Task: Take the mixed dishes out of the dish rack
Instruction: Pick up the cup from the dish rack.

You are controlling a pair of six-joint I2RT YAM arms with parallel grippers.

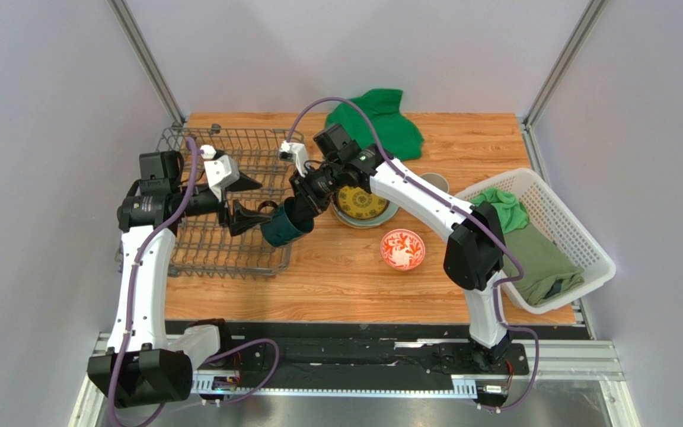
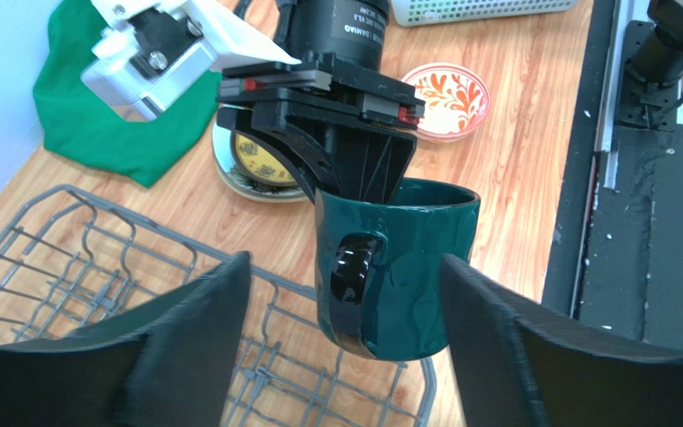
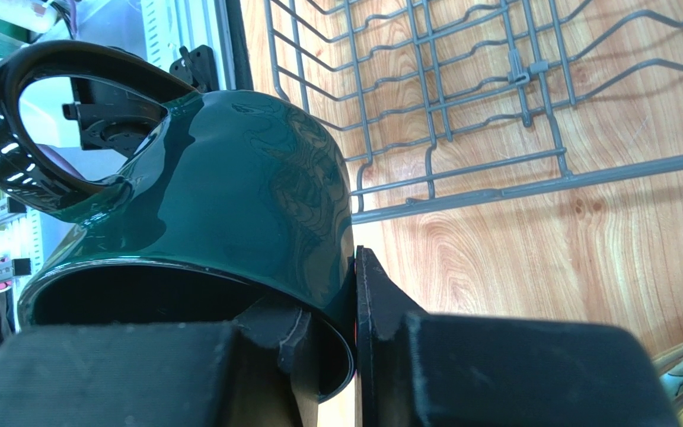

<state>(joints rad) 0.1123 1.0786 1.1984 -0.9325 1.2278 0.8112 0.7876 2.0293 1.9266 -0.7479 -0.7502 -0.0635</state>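
The dark teal mug (image 1: 284, 227) hangs over the right edge of the grey wire dish rack (image 1: 220, 209). My right gripper (image 3: 336, 311) is shut on its rim, one finger inside the mug (image 3: 229, 178) and one outside. My left gripper (image 2: 343, 262) stands open, its fingers short of the mug (image 2: 407, 267) and apart from it, with the handle facing it. On the table to the right, a small yellow patterned plate (image 1: 361, 203) lies on a pale green plate. The red-and-white bowl (image 1: 402, 249) and the beige cup (image 1: 436, 183) stand nearby.
A green cloth (image 1: 376, 120) lies at the back of the table. A white lattice basket (image 1: 577, 258) holding green cloths stands at the right edge. The wooden table's near edge meets a black rail (image 1: 363, 356) by the arm bases.
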